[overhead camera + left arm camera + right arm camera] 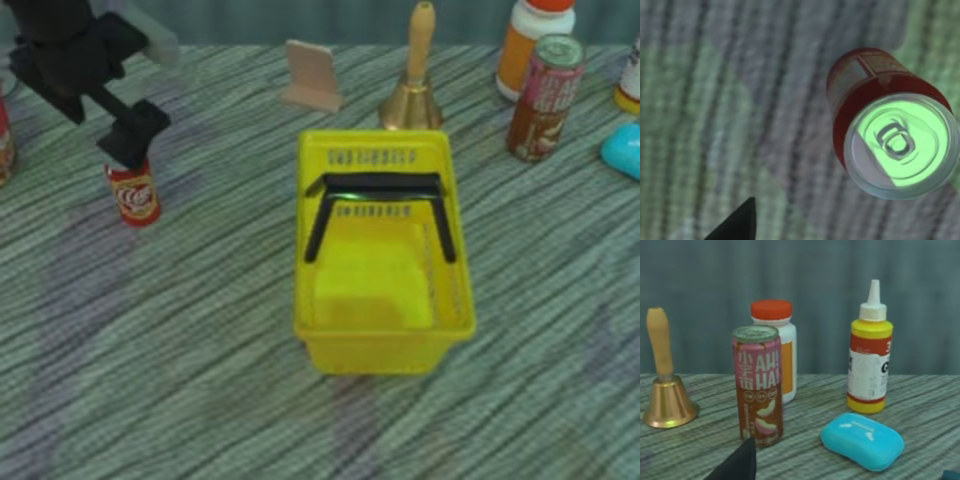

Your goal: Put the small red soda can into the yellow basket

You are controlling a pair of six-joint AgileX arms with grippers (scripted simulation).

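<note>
The small red soda can (pixel 135 195) stands upright at the table's left side, well to the left of the yellow basket (pixel 380 350). My left gripper (pixel 130 150) hangs directly above the can, open and not touching it. In the left wrist view the can (pixel 890 125) shows from above with its silver top, and one dark fingertip (pixel 740 225) shows apart from it. The basket sits mid-table with its black handles folded across the opening and nothing inside. My right gripper (pixel 847 475) is out of the top view and open.
Along the back edge stand a wooden stand (pixel 312 75), a brass bell (pixel 412 95), an orange-capped bottle (pixel 533 40), a tall maroon can (pixel 543 97), a yellow bottle (pixel 630 75) and a blue soap bar (pixel 625 148). Another red object (pixel 5 140) sits at the left edge.
</note>
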